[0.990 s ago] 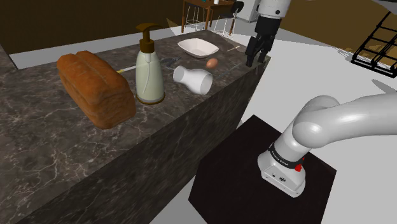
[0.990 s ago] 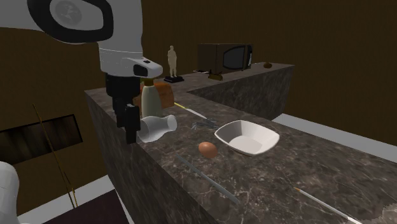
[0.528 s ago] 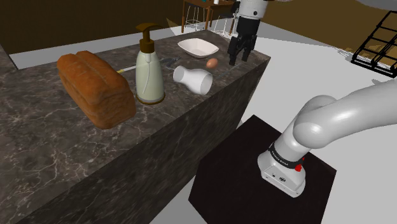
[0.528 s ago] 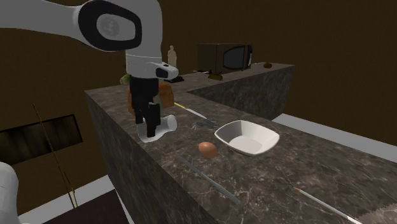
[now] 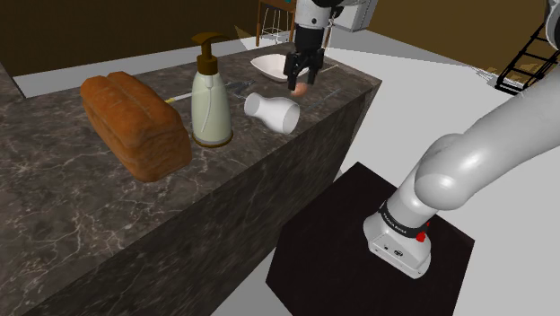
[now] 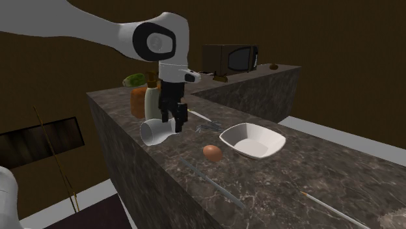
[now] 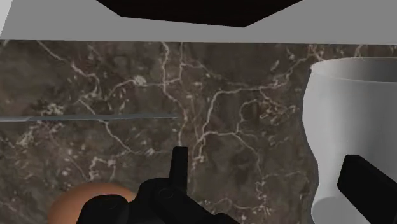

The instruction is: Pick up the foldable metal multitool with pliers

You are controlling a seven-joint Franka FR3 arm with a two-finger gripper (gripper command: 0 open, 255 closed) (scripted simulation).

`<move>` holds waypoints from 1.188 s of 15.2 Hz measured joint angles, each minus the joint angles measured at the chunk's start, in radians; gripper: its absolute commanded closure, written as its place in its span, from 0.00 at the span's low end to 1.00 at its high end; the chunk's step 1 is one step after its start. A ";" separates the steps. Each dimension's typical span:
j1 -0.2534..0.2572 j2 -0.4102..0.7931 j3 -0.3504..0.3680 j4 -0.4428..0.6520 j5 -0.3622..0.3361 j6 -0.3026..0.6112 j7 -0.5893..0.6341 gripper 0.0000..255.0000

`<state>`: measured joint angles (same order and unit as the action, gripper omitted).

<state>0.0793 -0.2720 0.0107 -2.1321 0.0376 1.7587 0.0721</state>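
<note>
Gripper point(image 5: 301, 87) has travelled inward from the edge of the counter point(image 5: 90, 206); it hangs, fingers spread apart and empty, between the tipped cup point(image 5: 272, 112) and the egg point(image 6: 212, 153).

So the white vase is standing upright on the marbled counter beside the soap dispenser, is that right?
Not quite. The white vase lies on its side, not upright, on the marbled counter beside the soap dispenser. The shoulder view shows this.
</note>
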 measured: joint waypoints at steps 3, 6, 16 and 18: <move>0.011 0.111 0.017 0.088 -0.003 0.024 0.019 0.00; 0.022 0.222 0.032 0.184 -0.011 0.039 0.036 0.00; 0.064 0.642 0.057 0.650 -0.060 -0.008 0.081 0.00; 0.072 0.680 0.060 0.689 -0.065 -0.010 0.089 0.00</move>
<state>0.1512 0.4079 0.0704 -1.4427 -0.0273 1.7485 0.1608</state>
